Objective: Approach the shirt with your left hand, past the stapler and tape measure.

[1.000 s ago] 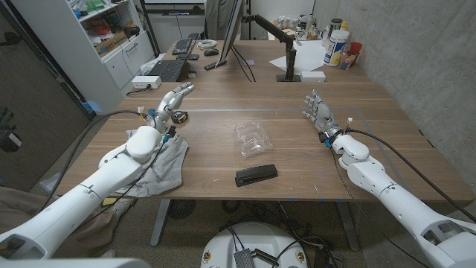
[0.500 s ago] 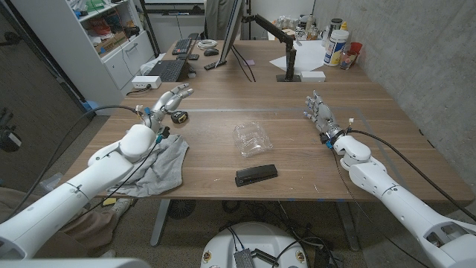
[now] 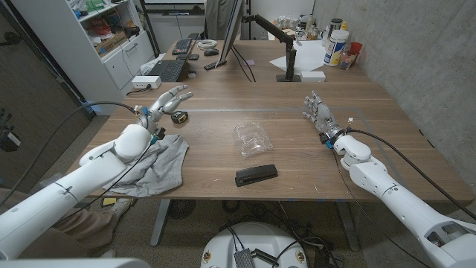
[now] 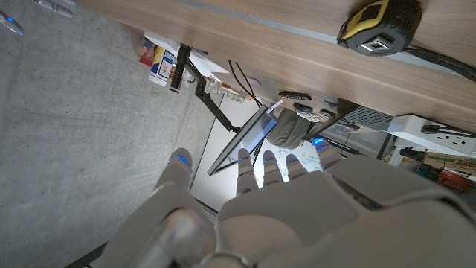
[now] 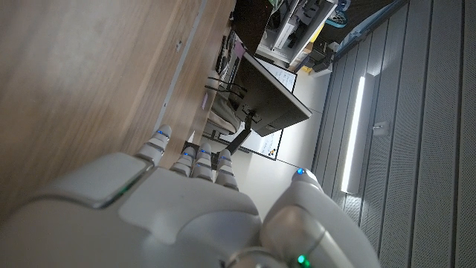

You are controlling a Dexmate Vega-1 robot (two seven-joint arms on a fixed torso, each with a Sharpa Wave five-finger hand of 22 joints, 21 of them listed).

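Note:
A crumpled grey shirt [image 3: 162, 165] lies at the table's near left edge. My left hand [image 3: 165, 101] hovers beyond it with fingers spread and nothing held, its forearm crossing the shirt's far left corner. The yellow and black tape measure [image 3: 178, 116] sits just right of that hand and also appears on the wood as the tape measure [image 4: 375, 30], past my left hand [image 4: 282, 193]. A black stapler [image 3: 256, 175] lies near the front middle. My right hand [image 3: 318, 113] stands upright and open at the right, seen close as the right hand [image 5: 186, 201].
A clear plastic package [image 3: 253, 139] lies mid-table between stapler and tape measure. At the back stand a keyboard [image 3: 167, 71], a white power strip [image 3: 145, 82], a monitor [image 3: 236, 30], a monitor-arm base [image 3: 287, 71] and bottles [image 3: 336, 45]. A white shelf [image 3: 104, 37] flanks the left.
My left arm has swung toward the table's left edge, uncovering more of the shirt; the left hand has shifted slightly left near the tape measure. The right hand has stayed still.

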